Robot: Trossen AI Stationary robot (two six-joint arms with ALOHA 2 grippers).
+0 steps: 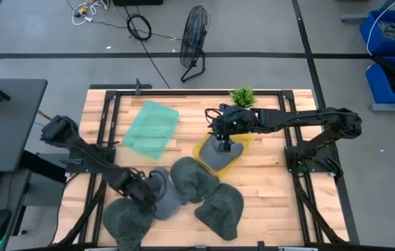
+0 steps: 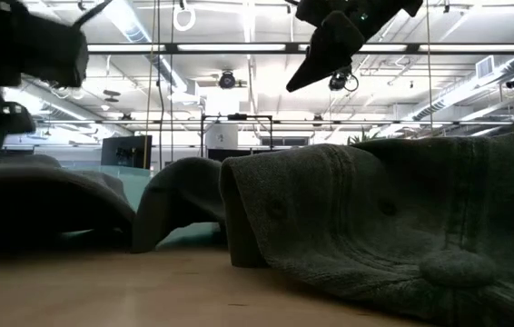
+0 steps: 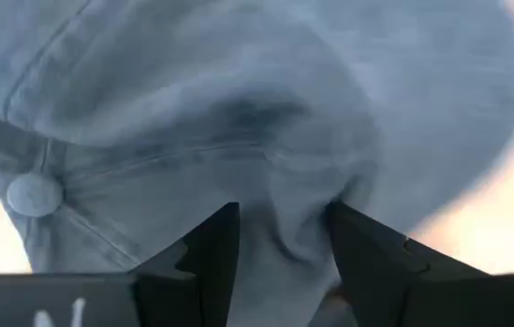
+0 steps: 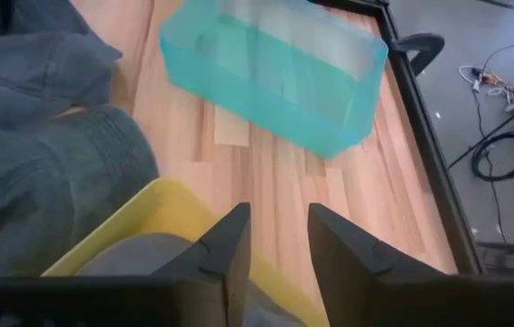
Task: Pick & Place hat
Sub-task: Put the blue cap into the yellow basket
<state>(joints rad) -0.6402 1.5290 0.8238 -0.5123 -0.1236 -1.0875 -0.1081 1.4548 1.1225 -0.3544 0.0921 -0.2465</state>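
Note:
A grey-blue cap [image 1: 167, 200] lies near the table's near edge, and my left gripper [image 1: 144, 189] is partly open at it; the left wrist view shows its crown [image 3: 239, 91] and top button [image 3: 34, 193]. My right gripper [image 1: 221, 144] hovers, narrowly open and holding nothing, over a yellow bin [image 1: 203, 149] with a grey hat [image 1: 225, 157] inside. In the right wrist view the bin's rim [image 4: 148, 213] and that hat [image 4: 139, 259] sit just below the fingers. Three dark green caps [image 1: 128, 219] [image 1: 194, 180] [image 1: 222, 209] lie on the wood near the front. My left gripper [image 3: 280, 245] has its two fingers apart at the grey-blue cap's crown [image 3: 284, 213], beside the top button. The cloth shows between the fingers [image 3: 212, 254]. The fingers come slanting down from the table's left. The cap rests on the table.
A translucent green bin [image 1: 150, 129] sits on the far left part of the table, also in the right wrist view [image 4: 275, 73]. A small plant [image 1: 243, 95] stands at the far edge. Black frame rails run around the table. Bare wood shows between the two bins.

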